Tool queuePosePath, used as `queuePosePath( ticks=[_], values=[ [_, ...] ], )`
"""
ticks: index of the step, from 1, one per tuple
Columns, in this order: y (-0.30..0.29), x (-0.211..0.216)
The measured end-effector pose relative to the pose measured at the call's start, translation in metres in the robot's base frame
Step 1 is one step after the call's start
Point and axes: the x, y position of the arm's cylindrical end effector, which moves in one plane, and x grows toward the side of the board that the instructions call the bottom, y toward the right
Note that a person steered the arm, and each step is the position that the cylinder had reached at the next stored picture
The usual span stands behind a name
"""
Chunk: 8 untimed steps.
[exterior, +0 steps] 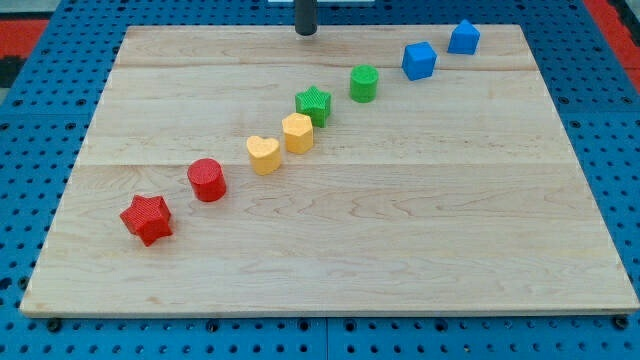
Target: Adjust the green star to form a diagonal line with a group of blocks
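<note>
The green star [314,104] sits on the wooden board [400,230], just above and to the right of the yellow hexagon [297,132], nearly touching it. It lies in a diagonal row running from the view's lower left to upper right: red star [147,219], red cylinder [207,180], yellow heart [263,154], yellow hexagon, green star, green cylinder [364,83], blue cube [419,60], blue pentagon-like block [463,37]. My tip [306,31] is at the board's top edge, above the green star and well apart from it.
The board lies on a blue perforated table [40,120]. A red patch [610,20] shows at the view's top right corner and another at the top left.
</note>
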Motion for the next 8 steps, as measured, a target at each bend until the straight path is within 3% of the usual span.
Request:
queuePosePath(
  ticks=[3,5,8],
  values=[
    [-0.046,0.113],
    [-0.051,0.136],
    [-0.001,0.144]
  ],
)
